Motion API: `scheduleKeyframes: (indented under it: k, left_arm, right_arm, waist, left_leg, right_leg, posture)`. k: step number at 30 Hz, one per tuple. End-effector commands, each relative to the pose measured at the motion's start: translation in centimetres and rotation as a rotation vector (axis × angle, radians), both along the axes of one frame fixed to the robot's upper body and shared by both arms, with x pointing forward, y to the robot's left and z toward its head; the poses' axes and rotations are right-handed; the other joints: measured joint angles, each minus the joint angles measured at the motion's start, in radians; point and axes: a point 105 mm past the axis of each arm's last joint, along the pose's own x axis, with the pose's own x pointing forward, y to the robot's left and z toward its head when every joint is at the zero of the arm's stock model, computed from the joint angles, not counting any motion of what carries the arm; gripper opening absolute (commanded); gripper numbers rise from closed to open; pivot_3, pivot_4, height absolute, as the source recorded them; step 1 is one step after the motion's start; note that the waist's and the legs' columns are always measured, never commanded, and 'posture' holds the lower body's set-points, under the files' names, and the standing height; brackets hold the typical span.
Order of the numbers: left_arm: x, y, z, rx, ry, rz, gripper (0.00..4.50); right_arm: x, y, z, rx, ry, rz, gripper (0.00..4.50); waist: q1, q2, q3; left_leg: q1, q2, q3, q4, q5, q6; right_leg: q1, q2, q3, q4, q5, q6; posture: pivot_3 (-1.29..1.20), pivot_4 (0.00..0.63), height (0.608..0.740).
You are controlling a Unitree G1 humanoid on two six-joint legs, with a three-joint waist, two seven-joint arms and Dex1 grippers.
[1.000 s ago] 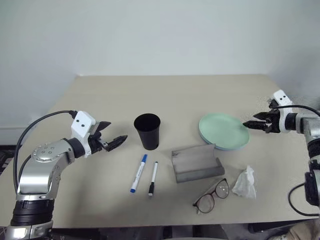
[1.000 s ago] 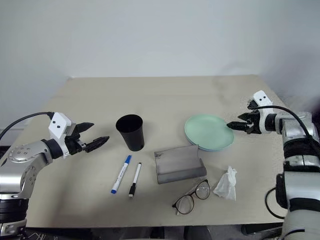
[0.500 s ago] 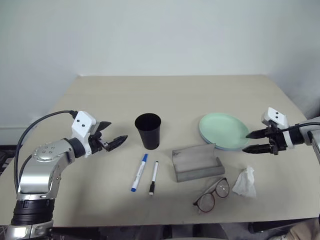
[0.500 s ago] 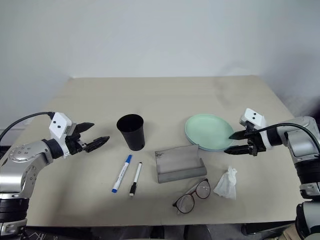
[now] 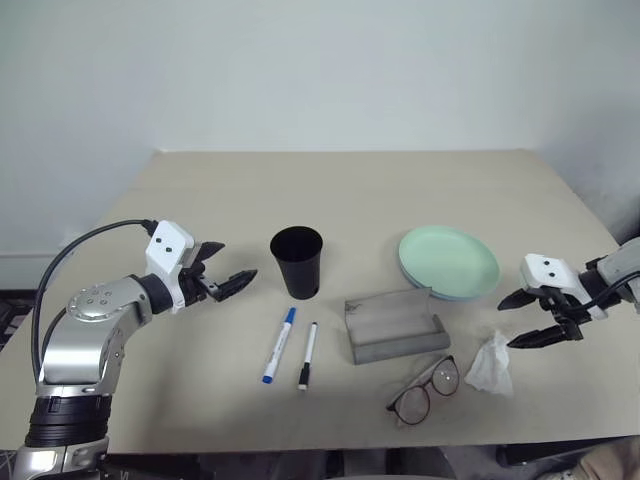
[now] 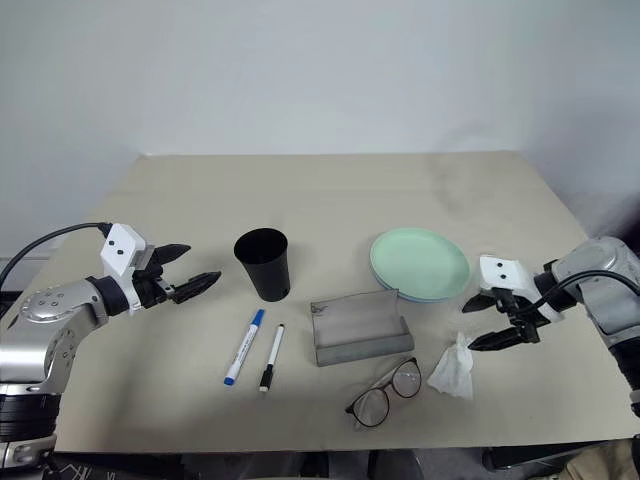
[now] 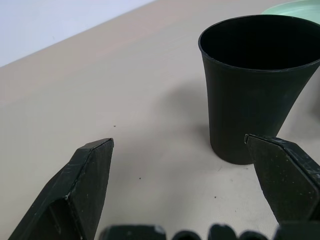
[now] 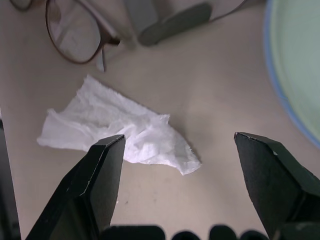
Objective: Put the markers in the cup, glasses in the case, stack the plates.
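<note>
While right fingers (image 6: 478, 318) gape beside tissue (image 6: 452, 369) — glasses (image 6: 385, 393) nearby.

Left silver arm bent at worktop's left edge, black two-finger left gripper (image 5: 228, 281) spread wide, empty. Right gripper (image 5: 532, 320) near right edge, tilted down, fingers apart, empty too.

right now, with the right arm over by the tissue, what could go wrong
1. The open right gripper hangs by the crumpled white tissue, close to the round-lens reddish-brown glasses; closing there could well grab tissue instead of glasses.
2. The glasses lie near the table's front edge; a nudge might push them off.
3. The open left gripper points at the matte black cup; a forward reach could tip it before either white marker goes in.
</note>
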Motion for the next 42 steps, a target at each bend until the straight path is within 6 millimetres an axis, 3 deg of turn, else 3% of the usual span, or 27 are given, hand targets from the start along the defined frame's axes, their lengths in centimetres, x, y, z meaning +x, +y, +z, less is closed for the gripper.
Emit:
scheduleKeyframes:
  k: [1,11,12,16,23,32,39,42]
  left_arm:
    - [0.1,-0.3,1.0,0.005,-0.044,-0.013,4.50]
    - [-0.1,-0.2,1.0,0.008,-0.043,-0.007,4.50]
    - [-0.1,-0.2,1.0,0.009,-0.043,-0.007,4.50]
    - [0.0,-0.2,1.1,0.009,-0.043,-0.008,4.50]
    - [0.1,-0.4,1.0,0.008,-0.044,-0.013,4.50]
    - [0.3,-0.3,1.1,0.008,-0.050,-0.010,4.50]
    - [0.4,-0.2,1.1,0.007,-0.053,-0.005,4.50]
    - [0.4,-0.3,1.2,0.006,-0.056,-0.005,4.50]
  right_arm:
    - [0.1,0.4,-0.2,-0.016,-0.022,0.035,3.78]
    - [-1.1,1.4,-2.0,-0.005,0.028,0.064,3.78]
    - [-1.2,1.4,-2.1,-0.007,0.031,0.065,3.61]
    - [-1.5,1.4,-2.4,-0.007,0.034,0.066,2.61]
    - [-0.7,1.6,-1.9,0.011,0.005,0.053,0.10]
    - [1.6,2.3,0.5,0.049,-0.078,0.056,0.05]
    - [3.9,5.1,6.1,0.269,-0.170,0.047,0.05]
    - [6.7,5.8,8.4,0.350,-0.285,-0.046,0.05]
  waist:
    - [0.001,0.000,0.000]
    - [0.001,0.000,0.000]
    - [0.002,0.000,0.000]
    - [0.001,-0.001,0.000]
    - [0.001,-0.001,0.000]
    - [0.001,-0.001,0.000]
    - [-0.001,-0.001,0.000]
    - [-0.001,-0.002,0.000]
  left_leg:
    - [0.000,0.000,0.000,0.000,0.000,0.000]
    - [0.000,0.000,0.000,0.000,0.000,0.000]
    - [0.000,0.000,0.000,0.000,0.000,0.000]
    - [0.000,0.000,0.000,0.000,0.000,0.000]
    - [0.000,0.000,0.000,0.000,0.000,0.000]
    - [0.000,0.000,0.001,0.000,0.000,0.000]
    - [0.000,0.000,0.001,0.000,0.000,0.000]
    - [0.000,0.000,0.001,0.000,0.000,0.000]
  right_leg:
    - [0.000,0.000,0.000,0.000,0.000,0.000]
    - [0.000,0.000,0.000,0.000,0.000,0.000]
    - [0.000,0.000,0.000,0.000,0.000,0.000]
    - [0.000,-0.001,-0.001,0.000,0.000,0.000]
    - [0.000,-0.001,-0.001,0.000,0.000,0.001]
    - [0.000,-0.001,-0.002,0.000,0.000,0.001]
    - [0.000,-0.001,-0.002,0.000,0.001,0.001]
    - [0.000,-0.002,-0.003,0.000,0.001,0.000]
  posture:
    - [0.00,0.000,0.700]
    - [0.00,0.000,0.700]
    - [0.00,0.000,0.700]
    - [0.00,0.000,0.700]
    - [0.00,0.000,0.700]
    - [0.00,0.000,0.700]
    - [0.00,0.000,0.700]
    - [0.00,0.000,0.700]
